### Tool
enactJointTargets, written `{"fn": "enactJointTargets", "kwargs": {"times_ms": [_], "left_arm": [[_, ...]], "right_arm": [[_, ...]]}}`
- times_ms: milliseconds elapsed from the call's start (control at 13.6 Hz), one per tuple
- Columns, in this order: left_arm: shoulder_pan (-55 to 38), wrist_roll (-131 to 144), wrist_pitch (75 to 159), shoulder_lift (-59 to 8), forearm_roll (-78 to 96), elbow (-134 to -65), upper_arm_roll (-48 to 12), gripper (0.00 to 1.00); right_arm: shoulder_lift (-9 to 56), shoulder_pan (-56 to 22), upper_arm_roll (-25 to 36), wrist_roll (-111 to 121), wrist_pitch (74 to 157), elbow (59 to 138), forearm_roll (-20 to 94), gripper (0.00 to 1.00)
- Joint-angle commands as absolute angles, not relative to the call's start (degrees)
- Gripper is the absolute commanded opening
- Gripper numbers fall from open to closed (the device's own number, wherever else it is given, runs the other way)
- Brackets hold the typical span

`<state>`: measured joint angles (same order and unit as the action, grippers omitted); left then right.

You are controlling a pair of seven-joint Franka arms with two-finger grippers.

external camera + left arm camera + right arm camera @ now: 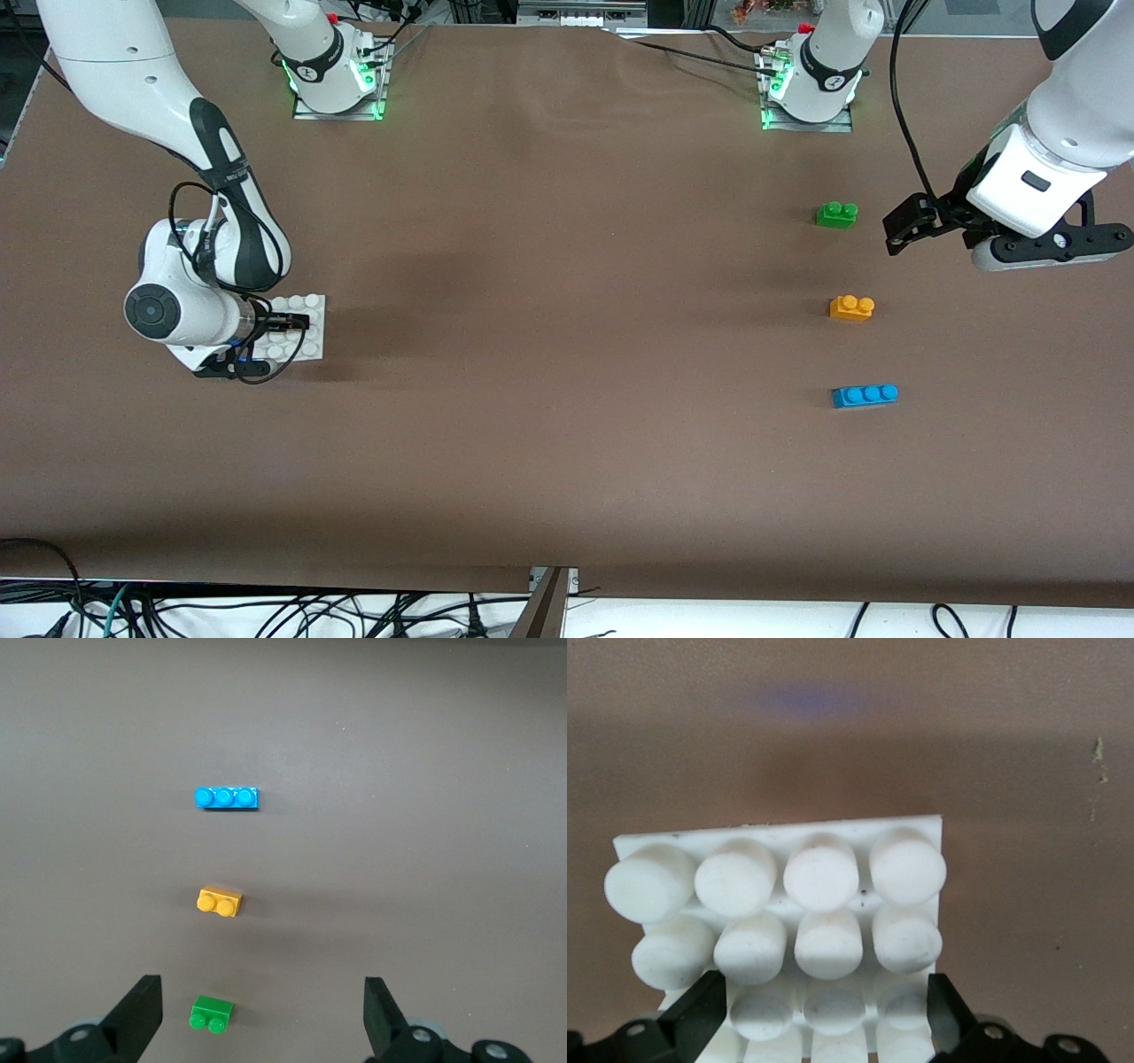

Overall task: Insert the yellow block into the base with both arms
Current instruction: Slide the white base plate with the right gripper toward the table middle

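While the right gripper (pixel 288 321) sits low at the right arm's end of the table, its black fingers (pixel 700 1014) are spread about the width of the base (pixel 306 306) and straddle the rows of studs nearest the wrist camera. The base is held tilted between the fingers, just off the brown table (pixel 549 354), partly covered in the front view by the right arm's wrist and its looping cable.

Toward the left arm's end, the yellow block (pixel 851 307) rests on the table, studs up, untouched. It is the middle one of three bricks set in a loose line: the green brick (pixel 836 213) lies farther from the front camera, the blue brick (pixel 865 395) (the longer one, three studs) lies nearer to it. All three stand apart from one another, with bare table between them.

Over the table just beside the green brick, toward the table's end, hangs the left gripper (pixel 904 232), in the air and holding nothing. In the left wrist view its fingers (pixel 137 1014) are wide apart, with the green brick (pixel 212 1013) showing between them and the yellow block (pixel 220 901) and blue brick (pixel 227 797) farther off in the same line. Nothing lies between the gripper and the yellow block except the green brick close by.
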<state>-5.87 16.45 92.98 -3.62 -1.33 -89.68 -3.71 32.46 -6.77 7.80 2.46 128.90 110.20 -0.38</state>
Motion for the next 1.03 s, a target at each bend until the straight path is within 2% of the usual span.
{"fn": "enactJointTargets", "kwargs": {"times_ms": [0, 295, 958], "left_arm": [[-5.7, 16.7, 91.7, -3.4, -2.1, -88.7, -4.3, 1.00], [-5.7, 16.7, 91.7, -3.4, -2.0, -88.7, -4.3, 1.00], [-5.7, 16.6, 91.7, -3.4, -2.1, -88.7, -4.1, 1.00]], "right_arm": [[32.7, -6.8, 7.7, 3.0, 131.7, 112.1, -1.0, 1.00], [33.3, -7.1, 7.2, 2.1, 133.1, 111.9, -0.2, 1.00], [36.4, -15.5, 6.9, -9.1, 133.3, 107.1, 3.1, 1.00]]}}
